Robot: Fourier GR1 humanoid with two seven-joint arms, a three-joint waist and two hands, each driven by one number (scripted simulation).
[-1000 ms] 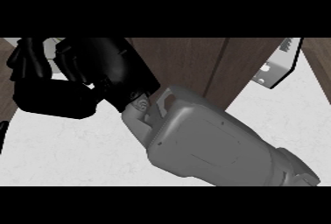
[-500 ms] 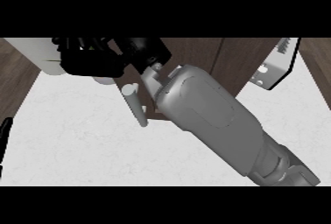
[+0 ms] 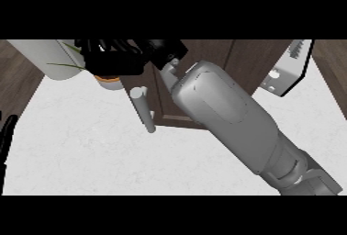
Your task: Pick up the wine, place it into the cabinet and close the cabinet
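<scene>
Along the counter's far edge, towards its left corner, the right hand (image 3: pixel 114 58) shows as a black mass at the end of a grey forearm (image 3: pixel 227 119) that comes in from the near right corner and crosses the white counter (image 3: pixel 81 156) on a slant. The hand is bunched together in shadow, and I cannot tell whether it is clenched on something or released. The wine cannot be made out as a bottle. Only a small tan-orange piece (image 3: pixel 108 82) peeks out just below the hand, touching its lower side, and I cannot tell if it belongs to the wine.

Beside the hand, at the far left corner, lies a pale cylinder (image 3: pixel 42 58) with a green stalk (image 3: pixel 68 67) across it. Dark wooden cabinet (image 3: pixel 247 55) fronts run along the far edge behind the forearm. One cabinet door (image 3: pixel 157 98) carries an upright grey handle (image 3: pixel 143 110), just left of the forearm. A white fitting (image 3: pixel 290 69) sits at the far right.

At the counter's left edge the left hand (image 3: pixel 6 137) shows only as a narrow black sliver, and I cannot tell its state.
</scene>
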